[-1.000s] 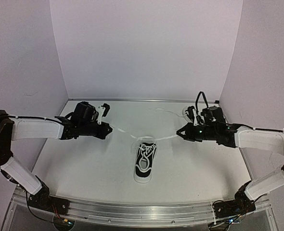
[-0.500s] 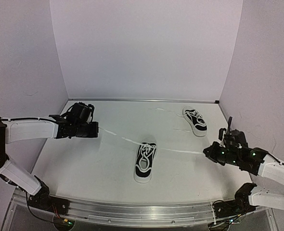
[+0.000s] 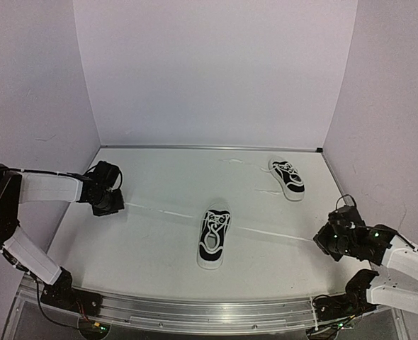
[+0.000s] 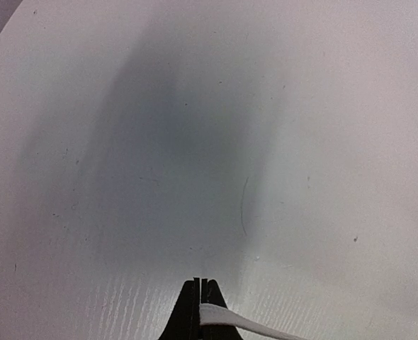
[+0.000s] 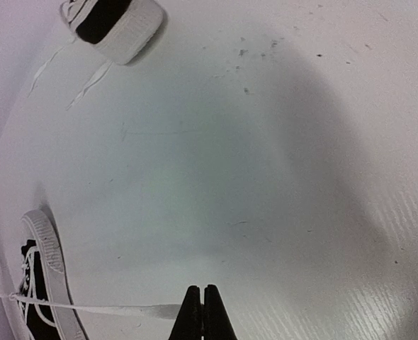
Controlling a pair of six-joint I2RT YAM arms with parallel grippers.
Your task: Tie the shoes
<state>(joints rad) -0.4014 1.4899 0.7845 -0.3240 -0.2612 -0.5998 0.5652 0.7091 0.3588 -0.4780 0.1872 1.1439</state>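
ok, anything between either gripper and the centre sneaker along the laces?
Nothing visible: left gripper and right gripper each pinch a lace end, with only table surface between them and the centre sneaker.

The white tabletop (image 3: 145, 248) carries two black shoes with white soles, well apart: the near shoe (image 3: 214, 238) around the middle, its left lace (image 3: 168, 212) and right lace (image 3: 273, 232) drawn out straight to either side, and the far shoe (image 3: 287, 177) by the back right corner, loose laces (image 3: 236, 162) trailing beside it.
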